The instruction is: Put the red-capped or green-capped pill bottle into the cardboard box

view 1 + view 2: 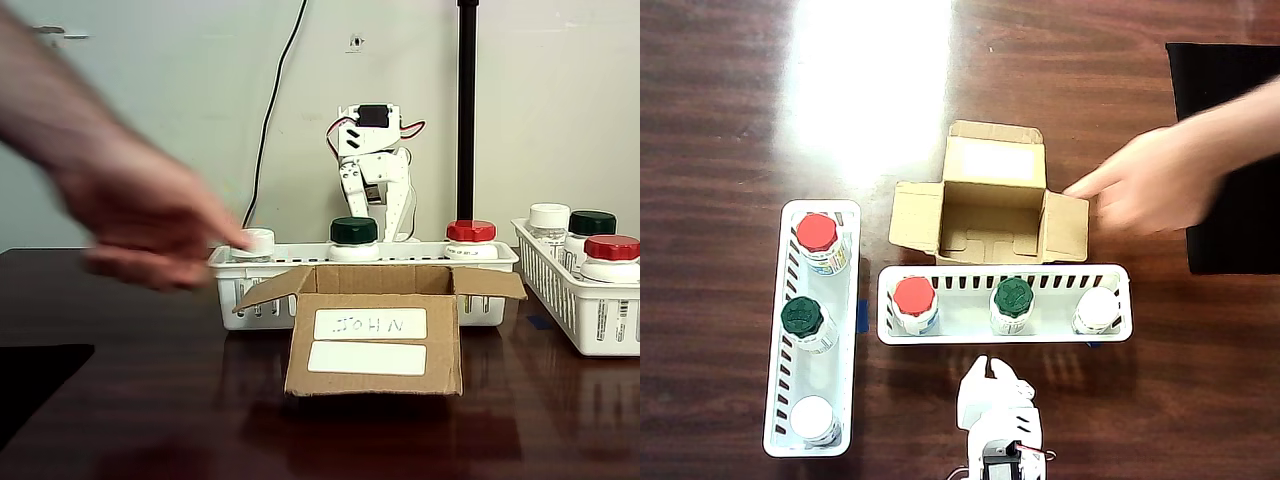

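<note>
The cardboard box (375,340) (990,205) stands open at mid-table with its flaps spread and two white labels on its front. Behind it a white slotted basket (480,305) (1000,338) holds a red-capped bottle (471,232) (914,296), a green-capped bottle (354,231) (1012,297) and a white-capped bottle (255,240) (1096,309). My white arm is folded up behind that basket. Its gripper (395,210) (982,368) points down toward the table, apart from every bottle. How its jaws stand is unclear.
A second white basket (585,320) (775,350) holds a red-capped (817,233), a green-capped (801,316) and a white-capped bottle (811,418). A person's blurred hand (140,220) (1150,185) reaches over the table beside the box. A black mat (1230,150) lies under that arm.
</note>
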